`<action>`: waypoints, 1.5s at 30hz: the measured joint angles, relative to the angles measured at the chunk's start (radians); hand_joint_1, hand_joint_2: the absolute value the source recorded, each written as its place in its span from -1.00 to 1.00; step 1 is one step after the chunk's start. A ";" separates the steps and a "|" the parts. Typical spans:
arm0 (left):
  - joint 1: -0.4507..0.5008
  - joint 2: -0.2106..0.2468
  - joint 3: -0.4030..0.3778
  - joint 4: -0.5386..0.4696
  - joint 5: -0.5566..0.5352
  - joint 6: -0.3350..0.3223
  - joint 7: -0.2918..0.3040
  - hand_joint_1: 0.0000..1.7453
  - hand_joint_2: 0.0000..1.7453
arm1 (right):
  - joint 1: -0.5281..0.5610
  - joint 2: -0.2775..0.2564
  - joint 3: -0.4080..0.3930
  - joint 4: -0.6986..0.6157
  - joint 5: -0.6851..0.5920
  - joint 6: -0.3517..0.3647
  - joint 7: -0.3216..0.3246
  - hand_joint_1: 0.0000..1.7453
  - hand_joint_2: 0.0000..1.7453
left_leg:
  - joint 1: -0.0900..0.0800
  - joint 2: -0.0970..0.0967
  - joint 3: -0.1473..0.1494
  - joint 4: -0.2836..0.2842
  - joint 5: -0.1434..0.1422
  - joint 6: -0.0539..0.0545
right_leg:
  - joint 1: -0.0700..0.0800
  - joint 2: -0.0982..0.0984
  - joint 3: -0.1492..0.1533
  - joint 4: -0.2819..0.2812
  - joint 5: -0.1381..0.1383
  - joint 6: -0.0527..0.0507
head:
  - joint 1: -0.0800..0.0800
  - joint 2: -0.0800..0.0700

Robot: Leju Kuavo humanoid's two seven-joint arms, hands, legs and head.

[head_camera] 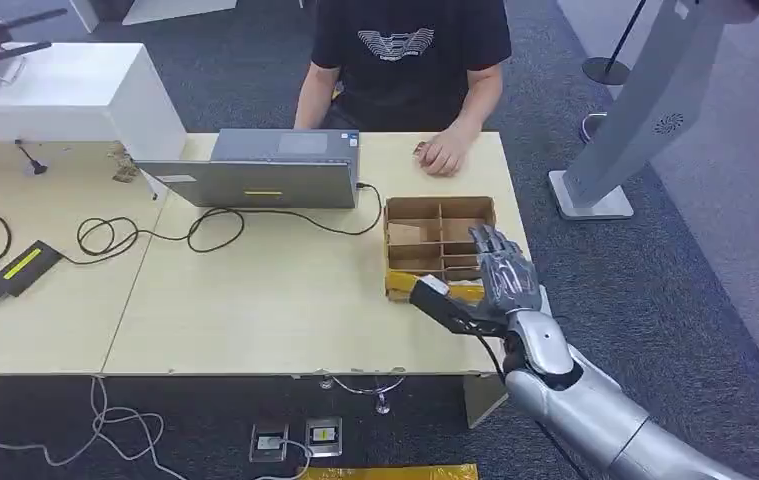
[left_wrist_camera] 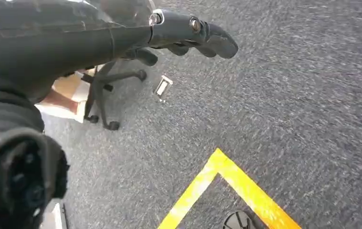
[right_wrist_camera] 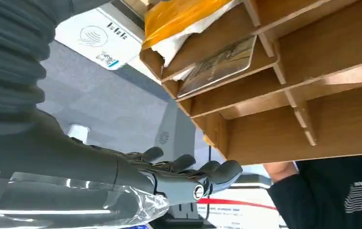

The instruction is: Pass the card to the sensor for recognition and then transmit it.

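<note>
The right hand (head_camera: 500,275) hovers over the near right corner of the wooden divided box (head_camera: 439,243) on the right part of the table (head_camera: 255,300). Its fingers are extended and a little apart, and it holds nothing. The card (right_wrist_camera: 217,67) stands leaning on edge in a compartment of the box, near the orange packet (right_wrist_camera: 179,16); in the right wrist view the hand is apart from it. The white sensor (right_wrist_camera: 100,38) with the contactless sign lies just beside the box, on its near side.

The left hand (left_wrist_camera: 188,33) hangs over the carpet, its fingers extended with nothing in them.

I judge that the first step is in hand: reaching for the card, which is not yet picked. The next move calls for lowering the fingers into the narrow compartment and pinching the thin card by its edge. A person (head_camera: 410,50) sits at the far side.
</note>
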 joint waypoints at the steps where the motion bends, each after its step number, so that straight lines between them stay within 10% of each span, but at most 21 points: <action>1: -0.002 0.000 0.000 0.000 -0.004 0.000 0.001 -1.00 -1.00 | 0.000 0.000 0.000 0.004 -0.001 -0.005 0.003 -1.00 1.00 | 0.000 0.000 0.000 0.000 0.000 0.000 | 0.000 0.000 0.000 0.000 0.000 0.000 | 0.000 0.000; 45: -0.037 -0.005 0.050 0.000 -0.093 0.000 0.021 -1.00 -1.00 | -0.027 0.082 0.000 0.157 0.093 -0.021 -0.043 -1.00 1.00 | 0.000 0.000 0.000 0.000 0.000 0.000 | 0.000 0.000 0.000 0.000 0.000 0.000 | 0.000 0.000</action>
